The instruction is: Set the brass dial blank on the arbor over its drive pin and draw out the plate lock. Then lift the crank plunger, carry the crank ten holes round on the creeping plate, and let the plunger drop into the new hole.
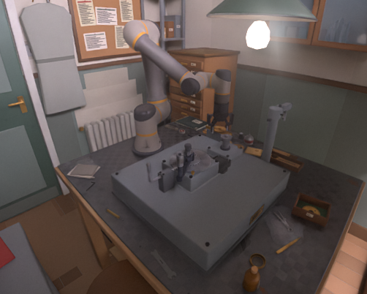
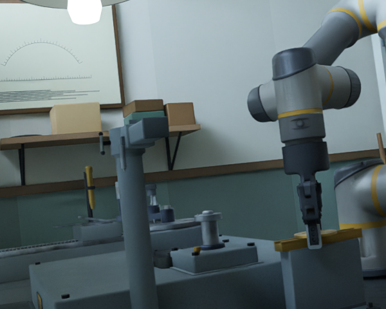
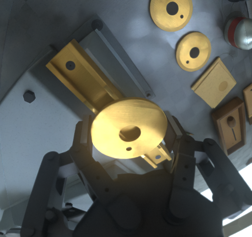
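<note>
At the far end of the bench, beyond the grey machine base, the brass dial blank (image 3: 128, 128) rests on a brass rail (image 3: 82, 75) atop a grey block (image 2: 319, 272). It is a round disc with a centre hole and a small pin hole. I grip the brass dial blank by its rim with my gripper (image 3: 128, 131), which points straight down over the block (image 1: 219, 128). The arbor (image 2: 208, 229) stands upright on the machine base, to one side of the block, with a small brass drive pin (image 2: 196, 248) beside it. The crank and index plate (image 1: 192, 161) sit at the middle of the base.
A wooden tray (image 3: 230, 125) lies on the bench near two spare brass discs (image 3: 171, 6) (image 3: 193, 51) and a tan block (image 3: 213, 82). A tall grey column (image 1: 273, 129) rises by the base's far corner. A chest of drawers (image 1: 203, 80) stands behind the arm.
</note>
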